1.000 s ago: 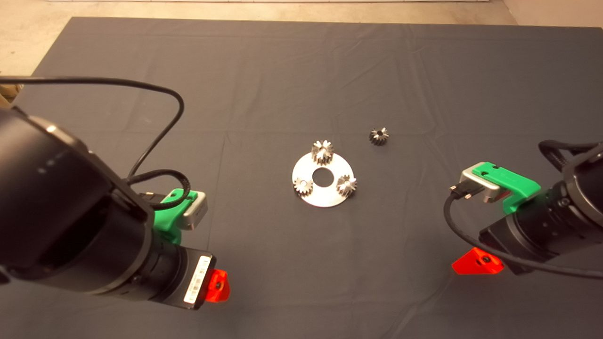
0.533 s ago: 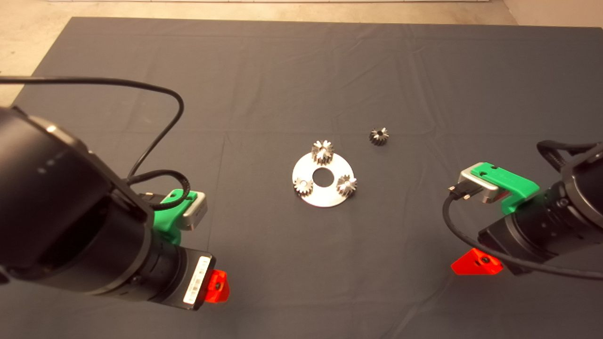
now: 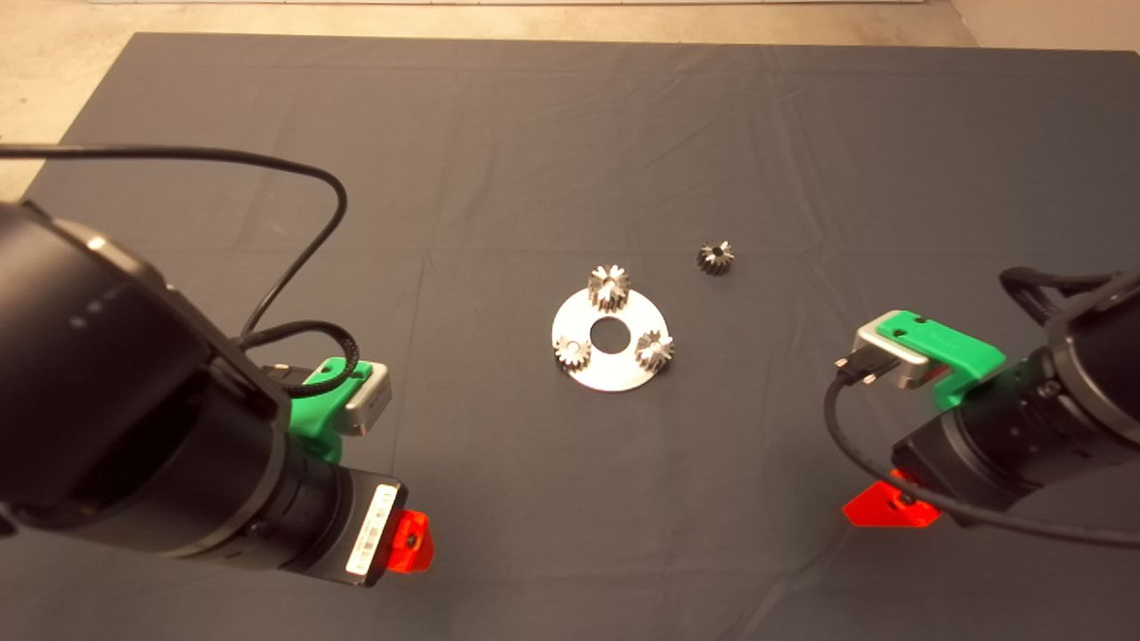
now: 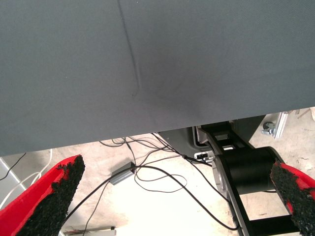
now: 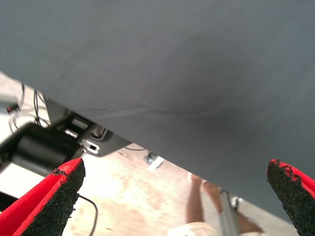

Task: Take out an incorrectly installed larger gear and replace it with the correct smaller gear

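A round steel plate (image 3: 614,372) lies mid-mat in the head view and carries three gears. The larger gear (image 3: 609,287), with flared teeth, sits at the plate's far edge. Two small gears stand at its near left (image 3: 573,352) and near right (image 3: 655,350). The smaller gear (image 3: 715,257), darker, lies loose on the mat beyond the plate to the right. My left gripper (image 4: 177,169) hangs open over the mat's near left edge, far from the plate. Over the near right part of the mat, my right gripper (image 5: 174,167) is open too and holds nothing.
The dark mat (image 3: 499,142) has light creases. Past the mat's edge, the left wrist view shows cables (image 4: 147,172) and a black stand on the floor. A person's leg (image 5: 197,206) shows on the floor in the right wrist view.
My right arm has drifted slightly left and toward the near edge. The left arm, plate and gears have not moved.
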Motion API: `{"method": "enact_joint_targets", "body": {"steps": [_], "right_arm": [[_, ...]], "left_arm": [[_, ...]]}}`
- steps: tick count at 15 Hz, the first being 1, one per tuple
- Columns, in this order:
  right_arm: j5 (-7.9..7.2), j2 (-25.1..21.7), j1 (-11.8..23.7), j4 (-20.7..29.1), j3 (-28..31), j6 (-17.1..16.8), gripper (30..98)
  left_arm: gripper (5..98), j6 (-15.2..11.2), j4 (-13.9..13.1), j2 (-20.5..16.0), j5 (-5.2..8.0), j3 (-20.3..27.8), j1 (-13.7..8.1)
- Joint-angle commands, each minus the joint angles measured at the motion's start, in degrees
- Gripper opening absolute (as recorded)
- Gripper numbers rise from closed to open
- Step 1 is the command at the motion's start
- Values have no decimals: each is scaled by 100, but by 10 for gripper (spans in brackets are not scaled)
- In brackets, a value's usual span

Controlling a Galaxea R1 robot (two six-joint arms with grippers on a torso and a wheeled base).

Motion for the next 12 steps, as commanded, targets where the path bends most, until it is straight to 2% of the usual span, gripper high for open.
{"method": "enact_joint_targets", "body": {"steps": [1, 2, 4, 7, 9, 12], "right_arm": [[31, 360, 111, 168, -169, -39, 977], [22, 369, 119, 142, -453, -244, 977], [13, 377, 119, 142, -949, -1012, 977], [13, 437, 120, 68, -1903, -1821, 977], [13, 694, 119, -144, -2246, -2144, 977], [13, 1192, 119, -412, -2718, -2350, 977]], "left_arm": [[982, -56, -128, 0, 755, 85, -83], [982, -65, -128, 0, 755, 85, -83], [982, -65, -128, 4, 755, 85, -83], [982, -65, -128, 9, 755, 76, -83], [982, -73, -128, 0, 755, 76, -83], [982, -73, -128, 0, 755, 76, -83]]}}
